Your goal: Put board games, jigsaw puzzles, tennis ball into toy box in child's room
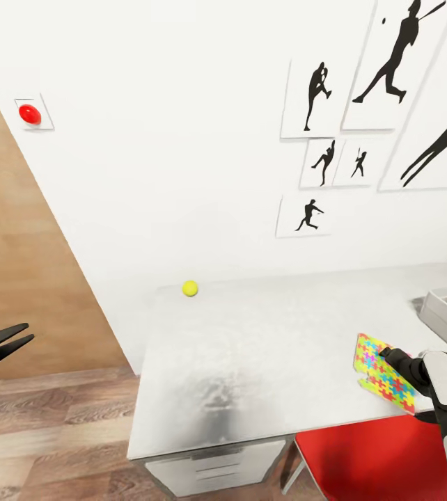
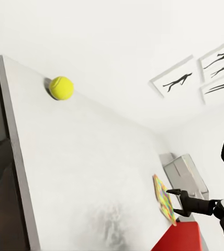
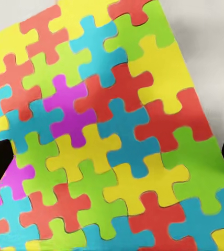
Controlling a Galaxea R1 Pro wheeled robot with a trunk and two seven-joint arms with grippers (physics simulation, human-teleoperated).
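On the grey table (image 1: 265, 355) we see a puzzle (image 1: 383, 372) at the right front edge, our right gripper (image 2: 174, 202) poised over it with fingers spread; ball (image 1: 190, 288) at the far left corner by the wall; toy box (image 1: 441, 314) at right, something colourful inside; left gripper (image 1: 13, 337) released, off the table above the floor (image 1: 49, 431)
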